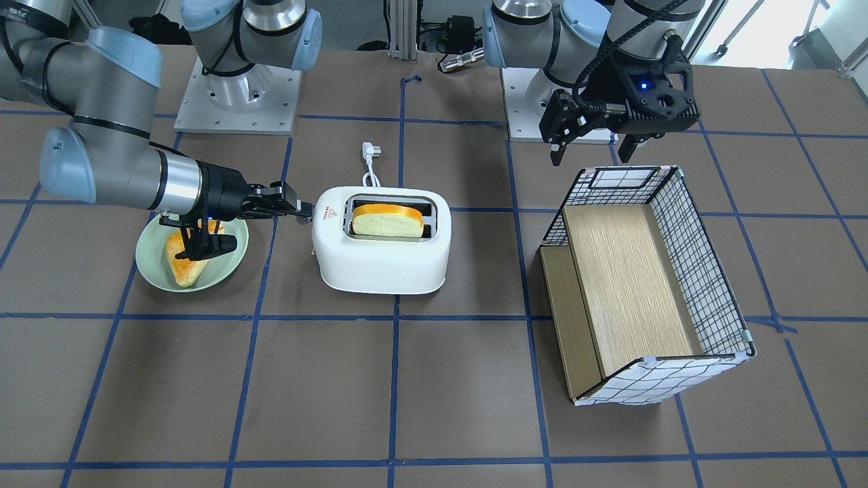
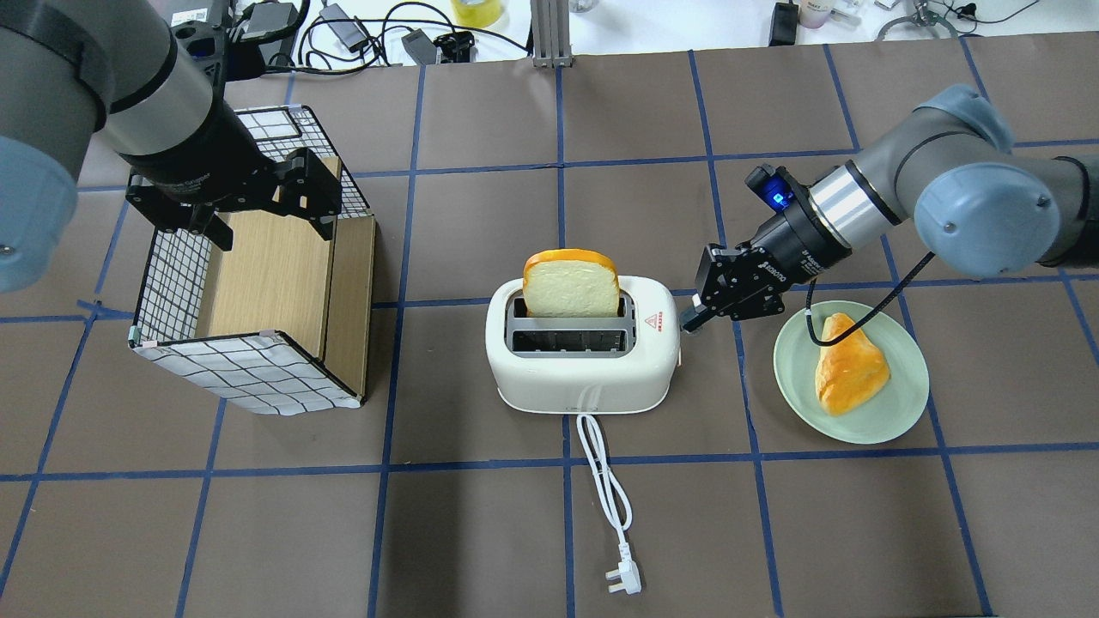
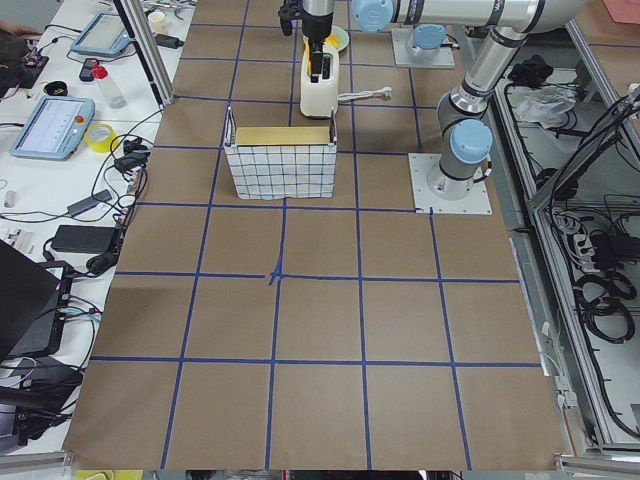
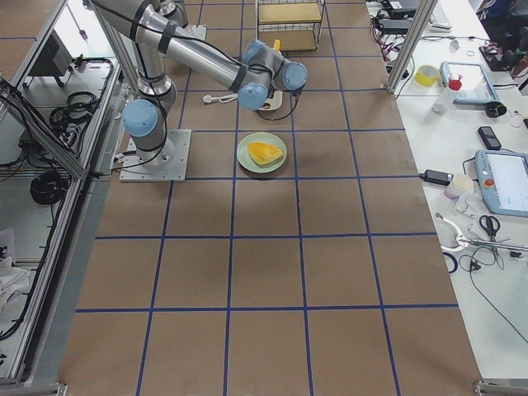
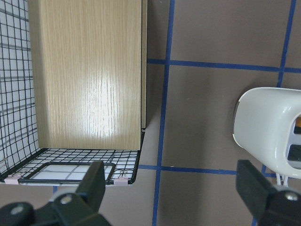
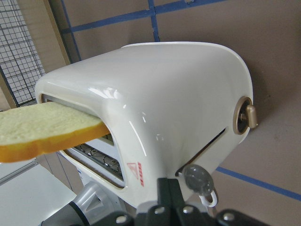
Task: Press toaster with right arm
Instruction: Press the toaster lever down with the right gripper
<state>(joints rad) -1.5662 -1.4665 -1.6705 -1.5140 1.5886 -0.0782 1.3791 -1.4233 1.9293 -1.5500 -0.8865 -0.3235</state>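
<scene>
The white toaster [image 2: 584, 378] stands mid-table with a bread slice [image 2: 571, 283] standing high in its far slot. My right gripper [image 2: 689, 323] is shut and empty, its tip at the toaster's end wall by the red warning label [image 2: 654, 322]. In the right wrist view its shut fingertips [image 6: 167, 188] sit just beside the round lever knob [image 6: 200, 178]; I cannot tell whether they touch. In the front view it [image 1: 305, 215] points at the toaster [image 1: 383, 261]. My left gripper [image 2: 258, 210] is open and empty above the grid-patterned box [image 2: 258, 369].
A pale green plate [image 2: 893, 412] with a piece of bread [image 2: 846, 373] lies under the right wrist. The toaster's white cord and plug [image 2: 622, 579] trail toward the robot. The grid-patterned box [image 1: 698, 271] lies on its side beside the toaster.
</scene>
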